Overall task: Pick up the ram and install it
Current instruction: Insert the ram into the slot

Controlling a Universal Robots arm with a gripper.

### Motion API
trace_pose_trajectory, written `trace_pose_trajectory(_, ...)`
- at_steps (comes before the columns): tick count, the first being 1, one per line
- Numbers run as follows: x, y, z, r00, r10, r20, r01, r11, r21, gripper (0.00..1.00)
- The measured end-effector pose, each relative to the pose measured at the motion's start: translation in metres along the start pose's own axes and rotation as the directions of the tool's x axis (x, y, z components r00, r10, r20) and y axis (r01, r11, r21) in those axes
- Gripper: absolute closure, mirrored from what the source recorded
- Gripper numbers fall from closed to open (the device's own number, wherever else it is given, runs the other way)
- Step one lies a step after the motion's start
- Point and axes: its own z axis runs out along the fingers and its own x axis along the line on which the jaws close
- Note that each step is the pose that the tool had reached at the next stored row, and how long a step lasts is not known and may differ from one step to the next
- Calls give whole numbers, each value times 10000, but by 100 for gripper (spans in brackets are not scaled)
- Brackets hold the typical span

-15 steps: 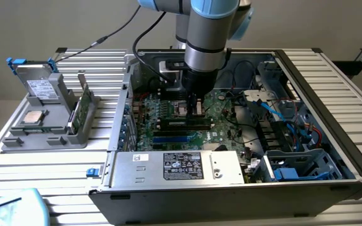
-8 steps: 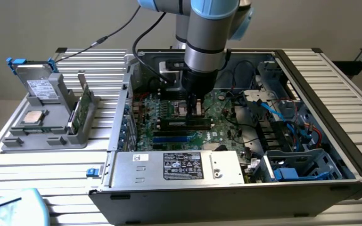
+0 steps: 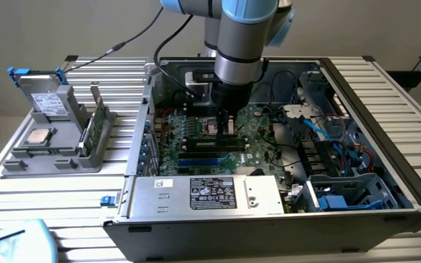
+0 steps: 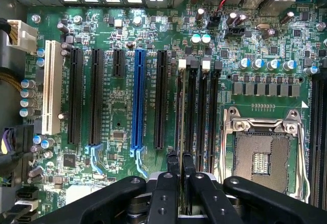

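Inside the open computer case, above the motherboard, the gripper pinches the ram between its fingertips; the ram stands on edge along a black memory slot; thin, dark, long.

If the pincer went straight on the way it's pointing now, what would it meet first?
The pincer is shut on the ram, so the ram's edge would probably meet the slot right under it on the motherboard; the gap between them is unclear.
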Motion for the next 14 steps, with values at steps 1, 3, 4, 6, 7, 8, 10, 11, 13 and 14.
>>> trace_pose_trajectory(1, 0, 0, 0, 10000, 0, 0, 0, 10000, 0, 86)
trace_pose_trajectory(3, 0, -1, 4, 10000, 0, 3, 0, 10000, 1, 86)
trace_pose_trajectory(4, -1, -1, 7, 10000, 1, 3, -1, 10000, 1, 86)
trace_pose_trajectory(6, -2, -1, 9, 10000, 5, 0, -5, 10000, 0, 86)
trace_pose_trajectory(7, -2, -1, 9, 10000, 6, 0, -6, 10000, -1, 86)
trace_pose_trajectory(8, -2, -1, 9, 10000, 7, -1, -7, 10000, -1, 86)
trace_pose_trajectory(10, -2, -1, 10, 10000, 8, 1, -8, 10000, 0, 86)
trace_pose_trajectory(11, -2, -1, 10, 10000, 9, 1, -9, 10000, -1, 86)
trace_pose_trajectory(13, -2, -1, 10, 10000, 8, 2, -8, 10000, 0, 79)
trace_pose_trajectory(14, -2, -1, 10, 10000, 8, 2, -8, 10000, 0, 79)
